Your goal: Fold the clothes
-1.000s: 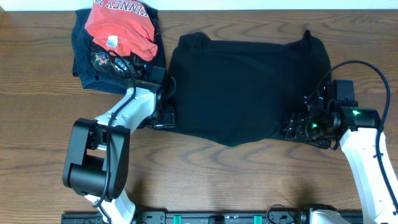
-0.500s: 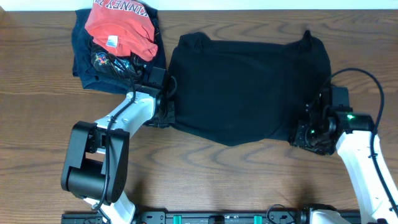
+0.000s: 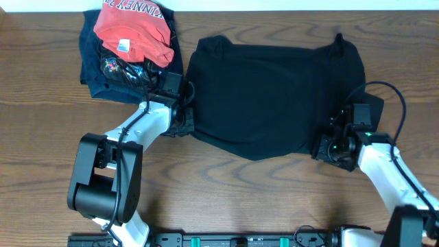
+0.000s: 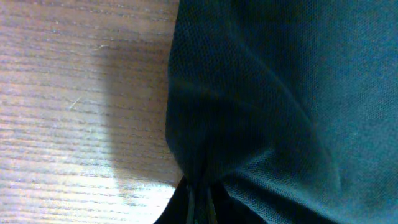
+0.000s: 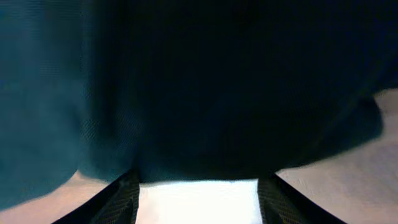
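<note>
Black mesh-knit shirt (image 3: 274, 96) on wood-grain table (image 3: 41, 137), left jaws tight on its puckered edge, right jaws wide apart.

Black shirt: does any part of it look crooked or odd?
Yes. The black shirt lies mostly flat, but its left edge is gathered into folds where the left tool pinches it, and its near hem runs unevenly.

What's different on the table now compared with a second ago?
The left tool crept a little away from the robot along the shirt's edge, pinching it. The right tool, open, came down to the shirt's near corner as its arm swung in. The shirt and the pile of clothes stayed put.
</note>
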You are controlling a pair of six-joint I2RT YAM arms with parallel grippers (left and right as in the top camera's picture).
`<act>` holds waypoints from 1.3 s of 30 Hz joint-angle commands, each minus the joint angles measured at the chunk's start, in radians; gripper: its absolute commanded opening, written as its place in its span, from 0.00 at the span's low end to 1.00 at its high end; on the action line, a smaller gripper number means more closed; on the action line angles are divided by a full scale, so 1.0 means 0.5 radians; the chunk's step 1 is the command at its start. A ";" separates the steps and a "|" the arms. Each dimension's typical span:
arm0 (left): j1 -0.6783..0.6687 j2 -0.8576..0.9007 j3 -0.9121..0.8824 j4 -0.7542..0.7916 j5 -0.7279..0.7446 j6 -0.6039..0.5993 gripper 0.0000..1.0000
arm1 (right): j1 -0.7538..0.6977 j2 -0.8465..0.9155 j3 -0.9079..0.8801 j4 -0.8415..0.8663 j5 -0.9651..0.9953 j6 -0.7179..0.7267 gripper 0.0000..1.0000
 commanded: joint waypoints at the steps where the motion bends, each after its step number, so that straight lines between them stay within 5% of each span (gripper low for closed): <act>1: 0.011 0.150 -0.100 0.017 0.022 -0.011 0.06 | 0.018 0.108 -0.027 0.065 0.013 0.018 0.56; 3: 0.011 0.150 -0.096 0.020 0.022 -0.011 0.06 | 0.018 0.160 -0.027 0.113 0.012 0.018 0.51; 9: 0.011 0.110 -0.064 0.019 0.021 -0.005 0.06 | 0.018 0.183 -0.024 0.157 0.013 0.018 0.01; 17: 0.011 -0.097 -0.057 0.016 0.020 0.042 0.06 | 0.016 0.100 0.103 -0.095 0.012 0.008 0.01; 28: 0.011 -0.600 -0.057 -0.081 -0.139 0.051 0.06 | 0.016 -0.088 0.831 -1.253 -0.002 -0.212 0.01; 39: 0.011 -0.572 -0.058 0.069 -0.277 0.050 0.06 | -0.053 0.063 0.893 -0.748 0.002 -0.246 0.01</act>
